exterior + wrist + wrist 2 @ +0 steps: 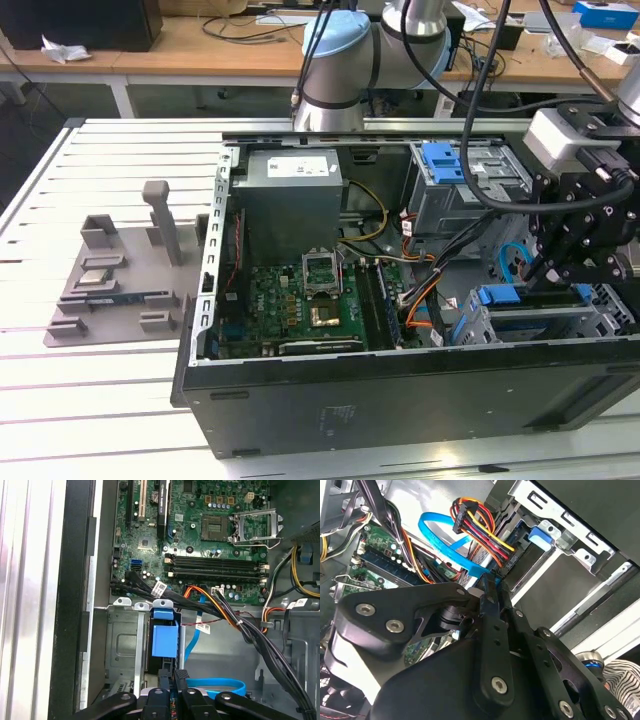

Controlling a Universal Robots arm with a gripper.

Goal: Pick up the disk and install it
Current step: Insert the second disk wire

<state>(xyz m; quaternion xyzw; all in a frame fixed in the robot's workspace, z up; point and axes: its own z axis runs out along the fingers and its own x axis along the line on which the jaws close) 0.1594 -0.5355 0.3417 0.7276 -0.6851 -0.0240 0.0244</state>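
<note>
One claw, apparently over one disk

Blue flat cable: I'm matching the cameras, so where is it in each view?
Exterior view: the blue cable loops inside the case, towards the exterior view's right.
Second wrist view: the cable arcs beside the red-yellow wire bundle.
First wrist view: the cable curls near the drive cage.
Shared landmark: the green motherboard.

gripper fingertips hidden; disk (partly) cage-covered
</note>
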